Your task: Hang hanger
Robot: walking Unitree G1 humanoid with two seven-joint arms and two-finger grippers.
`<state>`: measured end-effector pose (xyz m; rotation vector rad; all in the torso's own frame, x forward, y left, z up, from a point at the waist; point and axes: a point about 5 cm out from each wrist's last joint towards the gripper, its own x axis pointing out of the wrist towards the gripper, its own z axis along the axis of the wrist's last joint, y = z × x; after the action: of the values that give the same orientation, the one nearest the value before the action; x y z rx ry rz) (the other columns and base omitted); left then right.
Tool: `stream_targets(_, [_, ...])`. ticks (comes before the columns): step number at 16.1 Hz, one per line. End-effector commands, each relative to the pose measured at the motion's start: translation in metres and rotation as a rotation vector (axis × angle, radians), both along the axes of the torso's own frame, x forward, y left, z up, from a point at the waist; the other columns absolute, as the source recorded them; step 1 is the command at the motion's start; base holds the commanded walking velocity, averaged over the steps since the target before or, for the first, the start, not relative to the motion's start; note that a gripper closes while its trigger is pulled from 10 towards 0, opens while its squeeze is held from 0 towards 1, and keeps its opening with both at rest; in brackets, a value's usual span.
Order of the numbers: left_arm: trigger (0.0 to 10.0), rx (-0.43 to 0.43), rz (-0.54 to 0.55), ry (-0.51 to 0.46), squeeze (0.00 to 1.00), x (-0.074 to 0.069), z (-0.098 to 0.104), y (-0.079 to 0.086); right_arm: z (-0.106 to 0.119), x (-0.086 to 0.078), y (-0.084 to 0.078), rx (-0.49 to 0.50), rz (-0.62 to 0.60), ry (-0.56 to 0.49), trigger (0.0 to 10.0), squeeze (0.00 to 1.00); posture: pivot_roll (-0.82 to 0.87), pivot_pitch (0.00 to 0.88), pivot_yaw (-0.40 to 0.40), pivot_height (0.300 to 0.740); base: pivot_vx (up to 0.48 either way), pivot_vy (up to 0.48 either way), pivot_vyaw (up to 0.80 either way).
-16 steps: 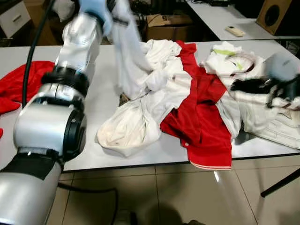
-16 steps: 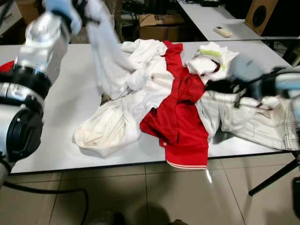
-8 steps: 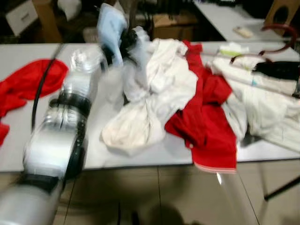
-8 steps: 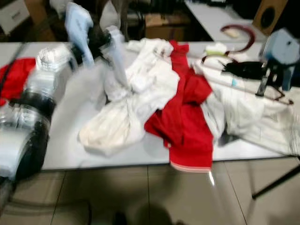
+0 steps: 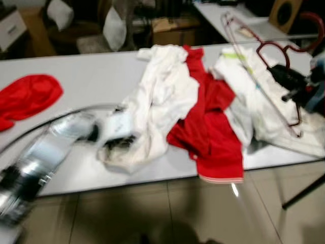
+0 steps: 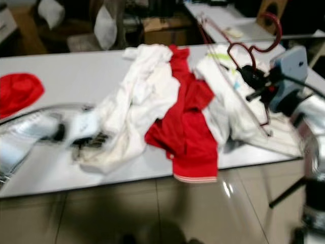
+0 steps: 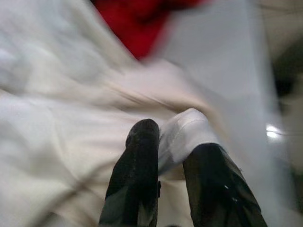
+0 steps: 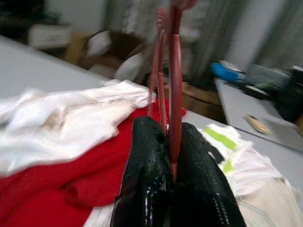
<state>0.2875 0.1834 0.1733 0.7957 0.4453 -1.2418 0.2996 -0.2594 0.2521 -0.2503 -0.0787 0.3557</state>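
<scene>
**Red hanger lifted above the clothes pile**

A white table (image 5: 76, 66) carries everything. At its middle lies a heap of white garments (image 5: 157, 101), with a red shirt (image 5: 213, 122) just beside it and a separate red cloth (image 5: 25, 96) well apart near the table's far left. The right gripper (image 8: 171, 156), over the table's right end, is clamped on the red hanger (image 5: 274, 51), held above the clothes. The left gripper (image 7: 173, 156), at the heap's near edge, pinches a fold of white fabric.
</scene>
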Motion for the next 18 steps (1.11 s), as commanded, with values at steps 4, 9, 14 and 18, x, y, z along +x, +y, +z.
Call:
stream_targets(4, [10.0, -0.004, 0.105, -0.014, 1.00, -0.013, 0.026, 0.032, -0.002, -0.012, 0.028, 0.127, -0.043, -0.049, 10.0, 0.00, -0.09, 0.000, 0.043, 0.740, 0.000, 0.000, 0.00])
stream_targets(9, [10.0, -0.478, 0.271, -0.207, 1.00, -0.003, 0.039, 0.005, -0.015, -0.022, 0.043, 0.156, -0.108, -0.044, 10.0, 0.00, -0.10, 0.000, 0.047, 0.740, 0.000, 0.000, 0.00])
stream_targets(14, [10.0, -0.652, 0.280, -0.133, 1.00, -0.003, 0.025, -0.032, -0.015, -0.019, 0.058, 0.167, -0.138, -0.070, 10.0, 0.00, -0.12, 0.000, 0.055, 0.740, 0.000, 0.000, 0.00])
stream_targets(18, [10.0, -0.814, 0.621, -0.316, 1.00, 0.023, 0.035, -0.008, -0.021, -0.017, 0.078, 0.276, -0.150, -0.061, 10.0, 0.00, -0.11, 0.000, 0.069, 0.740, 0.000, 0.000, 0.00])
